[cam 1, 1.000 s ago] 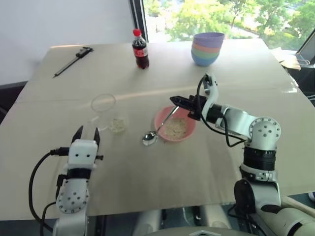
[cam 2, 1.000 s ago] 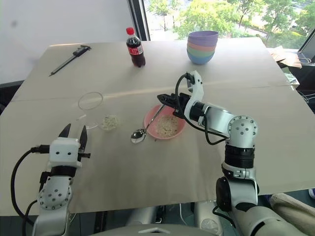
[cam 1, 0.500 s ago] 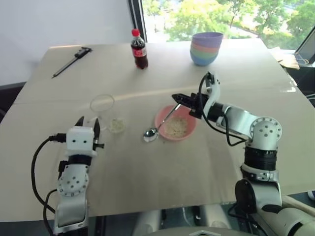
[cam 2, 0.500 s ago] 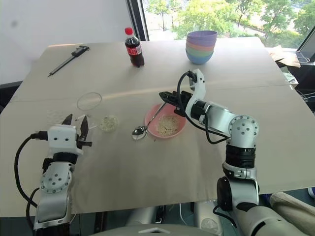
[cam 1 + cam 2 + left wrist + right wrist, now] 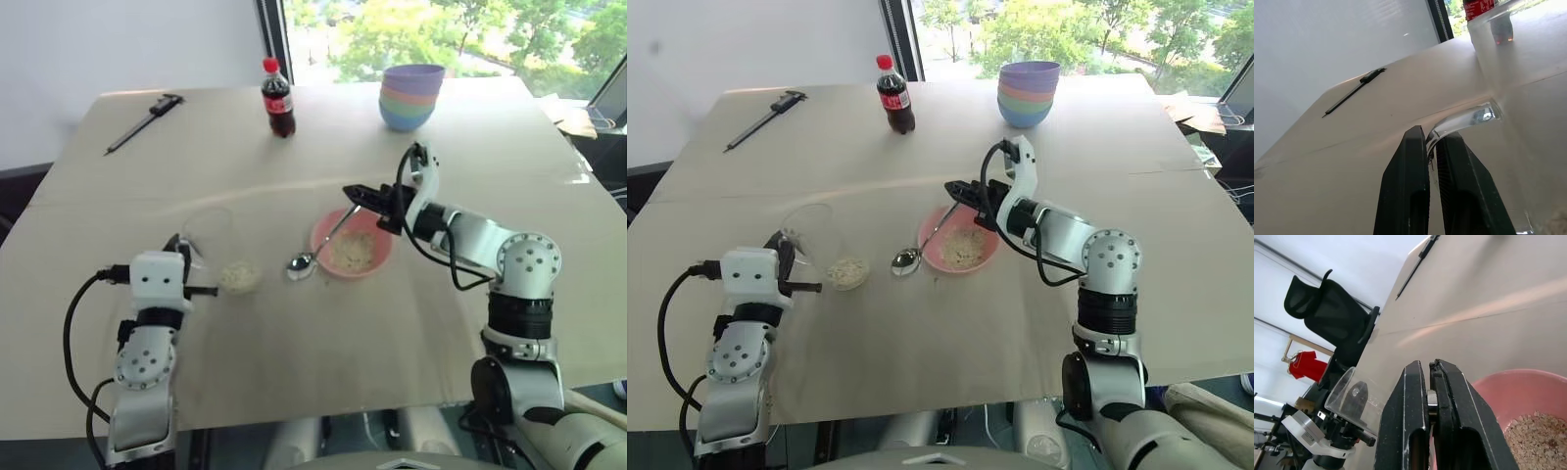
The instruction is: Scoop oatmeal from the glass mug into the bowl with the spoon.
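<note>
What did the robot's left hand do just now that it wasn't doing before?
The left gripper reached forward and shut on the handle of the glass mug, shifting it upright toward the robot. The right gripper kept holding the spoon over the bowl.

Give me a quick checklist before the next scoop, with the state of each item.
1. Left tool shut on the glass mug handle: ok.
2. Mug upright, oatmeal lying across its base: ok.
3. Right tool shut on the spoon handle: ok.
4. Spoon head empty, held above the table between mug and bowl: ok.
5. Bowl upright with oatmeal already in it: ok.
6. Enough oatmeal left in the mug for a full scoop: cannot tell.
</note>
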You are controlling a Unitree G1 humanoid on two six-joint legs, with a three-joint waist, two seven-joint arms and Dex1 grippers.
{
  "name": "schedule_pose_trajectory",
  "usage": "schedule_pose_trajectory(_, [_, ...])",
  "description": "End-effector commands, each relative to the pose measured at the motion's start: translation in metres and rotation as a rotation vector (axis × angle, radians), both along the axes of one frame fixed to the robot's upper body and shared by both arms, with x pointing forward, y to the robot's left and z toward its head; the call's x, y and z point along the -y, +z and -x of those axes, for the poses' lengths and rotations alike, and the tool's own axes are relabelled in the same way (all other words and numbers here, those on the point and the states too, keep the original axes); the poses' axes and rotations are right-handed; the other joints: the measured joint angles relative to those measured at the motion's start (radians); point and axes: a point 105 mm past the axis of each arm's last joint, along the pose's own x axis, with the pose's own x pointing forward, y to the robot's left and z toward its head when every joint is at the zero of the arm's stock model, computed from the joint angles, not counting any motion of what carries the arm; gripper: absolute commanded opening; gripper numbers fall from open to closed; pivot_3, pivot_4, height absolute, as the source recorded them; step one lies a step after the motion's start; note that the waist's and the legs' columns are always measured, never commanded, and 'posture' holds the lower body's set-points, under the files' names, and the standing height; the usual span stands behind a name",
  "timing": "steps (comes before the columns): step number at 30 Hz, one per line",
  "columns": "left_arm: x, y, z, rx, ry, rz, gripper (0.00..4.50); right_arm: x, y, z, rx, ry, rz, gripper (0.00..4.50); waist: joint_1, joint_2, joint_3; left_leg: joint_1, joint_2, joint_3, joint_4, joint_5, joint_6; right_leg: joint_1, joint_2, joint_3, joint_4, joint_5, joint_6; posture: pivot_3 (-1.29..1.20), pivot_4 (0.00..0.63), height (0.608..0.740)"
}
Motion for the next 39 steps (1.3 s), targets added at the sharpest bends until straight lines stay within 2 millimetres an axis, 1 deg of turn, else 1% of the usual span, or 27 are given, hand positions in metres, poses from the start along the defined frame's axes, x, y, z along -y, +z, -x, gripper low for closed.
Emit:
schedule_pose_trajectory(1, [0.005,0.014,-0.005,0.036,-0.033,-0.046,0.06,0.0,0.043,0.0,0.13,-0.001,-0.058,0.0,0.0,0.0,0.0,0.0,0.0,0.0,0.0,0.0,0.0,0.0,0.0,0.0,0.0,0.0,0.0,0.0,0.15,0.74])
schedule_pose_trajectory(6, [0.016,0.033,-0.015,0.084,-0.085,-0.193,0.06,-0.001,0.086,-0.007,0.247,-0.025,-0.091,0.0,-0.001,0.0,0.0,0.0,0.0,0.0,0.0,0.0,0.0,-0.001,0.0,0.0,0.0,0.0,0.0,0.0,0.15,0.74])
schedule_pose_trajectory(9, [0.027,0.037,-0.024,0.095,-0.148,-0.255,0.06,-0.006,0.111,-0.009,0.318,-0.019,-0.11,0.0,-0.001,0.0,0.0,-0.002,0.0,0.0,0.0,0.002,-0.003,-0.002,0.0,0.0,0.0,0.0,0.0,0.0,0.15,0.74])
schedule_pose_trajectory(11, [0.034,0.037,-0.031,0.1,-0.193,-0.272,0.06,-0.011,0.12,-0.009,0.353,-0.001,-0.11,0.0,-0.001,0.0,0.0,-0.002,-0.001,0.0,0.0,0.002,-0.003,-0.002,0.0,0.0,0.0,0.0,0.0,0.0,0.15,0.74])
schedule_pose_trajectory(14, [0.041,0.041,-0.042,0.124,-0.246,-0.258,0.06,-0.02,0.123,-0.011,0.402,0.026,-0.081,0.0,-0.002,0.0,0.0,-0.002,0.0,0.001,-0.001,0.002,-0.003,-0.003,0.0,0.0,-0.001,0.0,0.0,0.0,0.15,0.74])
schedule_pose_trajectory(19, [0.051,0.048,-0.06,0.153,-0.314,-0.275,0.06,-0.034,0.115,-0.011,0.495,0.081,0.028,0.0,-0.003,0.0,0.0,-0.007,-0.001,0.002,0.0,0.003,-0.005,-0.008,-0.001,0.001,0.001,0.0,0.0,0.0,0.15,0.74])
schedule_pose_trajectory(22, [0.06,0.052,-0.07,0.163,-0.382,-0.257,0.06,-0.044,0.101,-0.012,0.59,0.112,0.166,0.0,-0.004,0.0,0.0,-0.015,-0.001,0.001,0.002,0.004,-0.007,-0.016,-0.001,0.001,0.003,0.0,0.0,0.0,0.15,0.74])
schedule_pose_trajectory(23, [0.062,0.052,-0.073,0.164,-0.4,-0.253,0.06,-0.046,0.098,-0.013,0.614,0.118,0.195,0.0,-0.005,0.0,0.0,-0.016,-0.001,0.001,0.003,0.004,-0.007,-0.017,-0.001,0.001,0.003,0.0,0.0,0.0,0.15,0.74])
schedule_pose_trajectory(27, [0.069,0.056,-0.083,0.168,-0.467,-0.219,0.06,-0.066,0.087,-0.012,0.7,0.174,0.276,0.0,-0.009,0.0,0.0,-0.016,-0.001,0.001,0.004,0.004,-0.007,-0.017,0.0,0.001,0.003,0.0,0.0,0.0,0.15,0.74])
schedule_pose_trajectory(29, [0.073,0.056,-0.086,0.163,-0.501,-0.227,0.06,-0.074,0.079,-0.012,0.739,0.198,0.32,0.0,-0.009,0.0,0.0,-0.016,-0.001,0.001,0.004,0.004,-0.008,-0.017,0.0,0.001,0.003,0.0,0.0,0.0,0.15,0.74])
schedule_pose_trajectory(32, [0.08,0.057,-0.09,0.157,-0.556,-0.238,0.06,-0.087,0.058,-0.012,0.816,0.243,0.421,0.0,-0.008,0.0,0.0,-0.016,-0.001,0.001,0.006,0.005,-0.008,-0.017,0.0,0.001,0.004,0.0,0.0,0.0,0.15,0.74])
schedule_pose_trajectory(36, [0.082,0.059,-0.093,0.153,-0.584,-0.237,0.06,-0.09,0.048,-0.014,0.843,0.265,0.45,0.0,-0.008,0.0,0.0,-0.017,-0.002,0.0,0.008,0.005,-0.008,-0.017,0.0,0.001,0.006,0.0,0.0,0.0,0.15,0.74])
schedule_pose_trajectory(39, [0.08,0.058,-0.092,0.152,-0.585,-0.237,0.06,-0.091,0.042,-0.011,0.794,0.293,0.426,0.0,-0.007,0.0,0.0,-0.017,-0.002,0.0,0.009,0.005,-0.008,-0.017,-0.001,0.001,0.008,0.0,0.0,0.0,0.15,0.74])
